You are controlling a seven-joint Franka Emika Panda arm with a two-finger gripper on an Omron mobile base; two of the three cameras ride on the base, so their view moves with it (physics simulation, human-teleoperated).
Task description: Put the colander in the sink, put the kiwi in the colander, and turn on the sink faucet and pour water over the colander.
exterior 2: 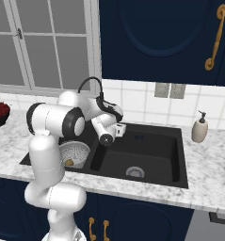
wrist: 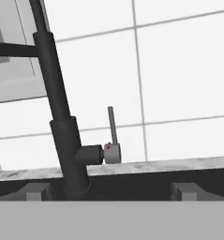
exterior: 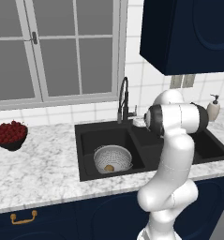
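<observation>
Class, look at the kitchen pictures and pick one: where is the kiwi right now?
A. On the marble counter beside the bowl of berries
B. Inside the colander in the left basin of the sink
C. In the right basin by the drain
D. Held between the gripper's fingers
B: the kiwi lies inside the colander, which sits in the left basin of the sink.

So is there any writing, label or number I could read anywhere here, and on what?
None: no words, brands or numbers are readable.
The faucet handle carries only small red and blue dots, not text.
The soap dispenser shows no label.
</observation>
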